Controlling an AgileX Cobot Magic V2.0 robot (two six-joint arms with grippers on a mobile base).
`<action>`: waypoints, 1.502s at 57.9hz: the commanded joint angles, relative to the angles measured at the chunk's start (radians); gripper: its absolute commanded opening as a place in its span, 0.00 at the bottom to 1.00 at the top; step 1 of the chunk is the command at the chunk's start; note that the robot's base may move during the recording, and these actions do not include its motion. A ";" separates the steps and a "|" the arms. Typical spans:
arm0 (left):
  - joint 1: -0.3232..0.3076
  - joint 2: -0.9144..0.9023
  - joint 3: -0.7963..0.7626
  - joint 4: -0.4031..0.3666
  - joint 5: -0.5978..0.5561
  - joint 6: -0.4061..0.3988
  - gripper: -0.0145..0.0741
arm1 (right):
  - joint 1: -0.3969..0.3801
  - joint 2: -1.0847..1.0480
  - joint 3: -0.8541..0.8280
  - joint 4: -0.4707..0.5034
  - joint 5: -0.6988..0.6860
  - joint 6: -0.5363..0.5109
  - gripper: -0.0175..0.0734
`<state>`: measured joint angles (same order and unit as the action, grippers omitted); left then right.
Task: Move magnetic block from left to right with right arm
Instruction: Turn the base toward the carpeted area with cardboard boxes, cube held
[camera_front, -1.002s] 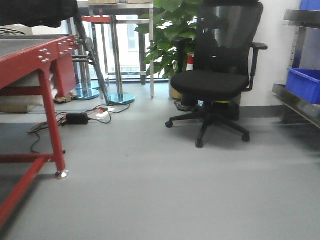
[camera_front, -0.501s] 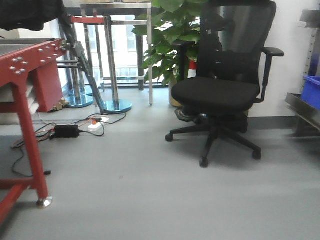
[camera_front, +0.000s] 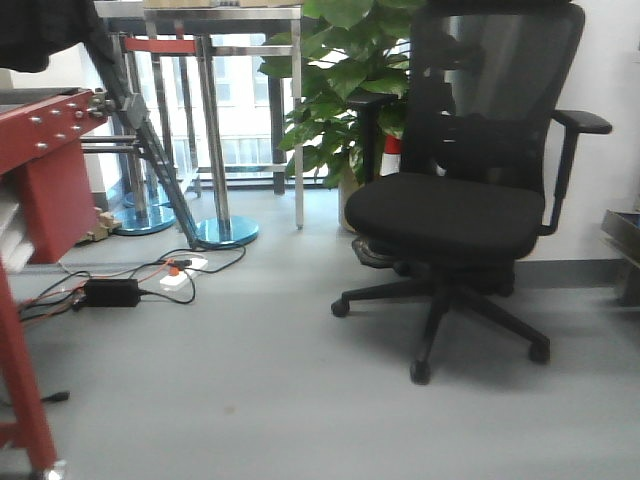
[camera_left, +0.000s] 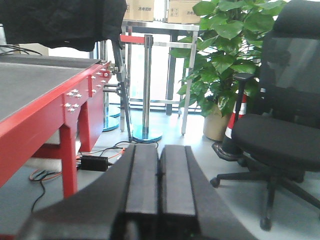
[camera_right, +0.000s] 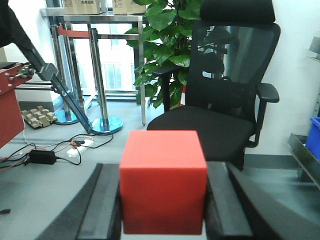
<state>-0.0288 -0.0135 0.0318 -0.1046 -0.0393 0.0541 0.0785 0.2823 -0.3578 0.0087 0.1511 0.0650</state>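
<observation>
Right wrist view: the right gripper is holding the magnetic block. The red cube is sitting square between the two black fingers, and both pads are pressing against its side faces, so the jaws are clamped on it. The block is filling the gap from side to side and its front face is pointing at the camera. Beyond it I am looking at a black mesh-back office chair and a leafy potted plant.

Left wrist view: the left gripper is carrying nothing. Its two flat fingers are lying pressed together with only a thin seam between them. It is pointing across the grey floor, with the red table on its left. A black cloth is hanging over the table's far end. A red-and-white striped thing is standing beside the plant pot, possibly a traffic cone, but the chair is hiding part of it.

Front view: chrome stanchion posts are standing on round bluish bases. A black power adapter and loose cables are lying on the floor near them. Cardboard boxes are resting on top of the metal rack by the window.
</observation>
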 joint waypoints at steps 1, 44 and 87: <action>-0.005 -0.007 0.008 -0.005 -0.087 -0.002 0.02 | -0.006 0.013 -0.027 -0.009 -0.090 -0.009 0.47; -0.005 -0.007 0.008 -0.005 -0.087 -0.002 0.02 | -0.006 0.013 -0.027 -0.009 -0.090 -0.009 0.47; -0.005 -0.007 0.008 -0.005 -0.087 -0.002 0.02 | -0.006 0.013 -0.027 -0.009 -0.090 -0.009 0.47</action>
<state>-0.0288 -0.0135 0.0318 -0.1046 -0.0393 0.0541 0.0785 0.2823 -0.3556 0.0087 0.1511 0.0650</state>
